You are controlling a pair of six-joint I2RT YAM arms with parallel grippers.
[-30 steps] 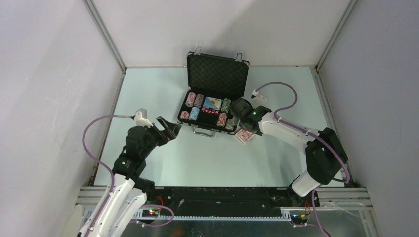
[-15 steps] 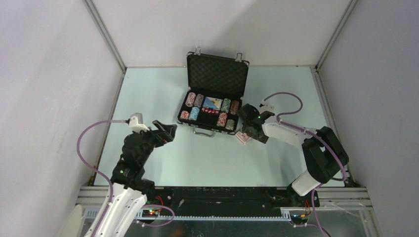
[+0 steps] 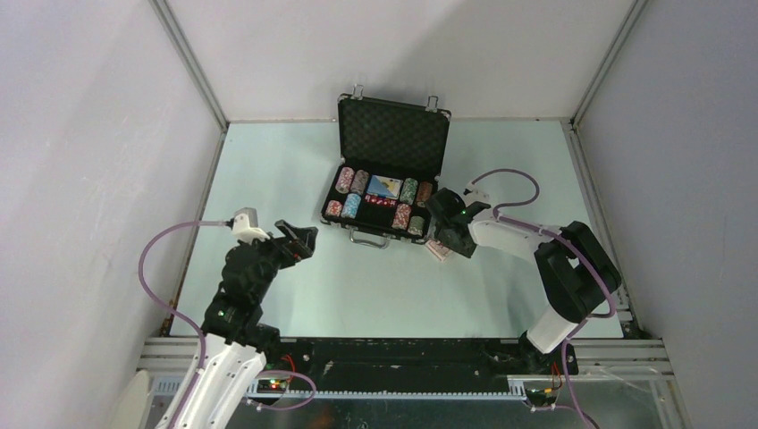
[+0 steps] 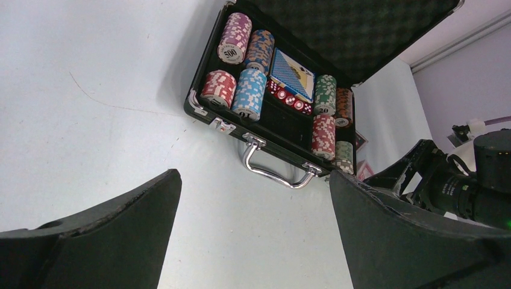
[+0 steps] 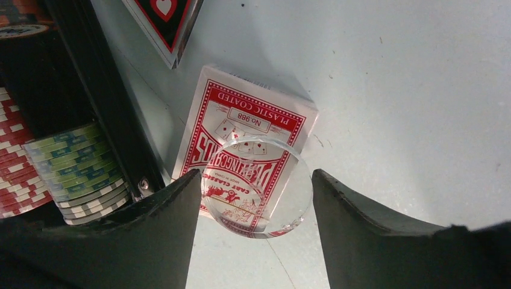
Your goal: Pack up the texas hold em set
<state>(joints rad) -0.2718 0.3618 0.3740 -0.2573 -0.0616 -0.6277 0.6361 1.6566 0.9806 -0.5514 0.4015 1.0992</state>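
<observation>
Black ribbed case (image 3: 393,138) sits mid-bench (image 3: 268,161), lid up at the back w/ egg-crate foam inside, metal handle (image 4: 274,170) on the side facing the arms. Inside: 8 short chip stacks (image 4: 249,93) lying on their sides, 4 left & 4 right: pink, orange, red, lt blue, then green, brown, red, grey-green. Blue deck (image 4: 291,72) is in the centre slot, w/ a row of red dice (image 4: 288,99) just in front of it. Red deck (image 5: 256,117) is out on the bench, right by the case's front-right corner, w/ a clear round disc (image 5: 259,186) lying on top of it. Triangular piece (image 5: 164,21) is just beyond, also on the bench. Right fingers (image 5: 150,235) are low over the deck, partly spread, one each side of the disc at its rim; can't tell if they pinch it. Left fingers (image 4: 120,235) are spread wide, nothing held, hovering above the bench left of the case
</observation>
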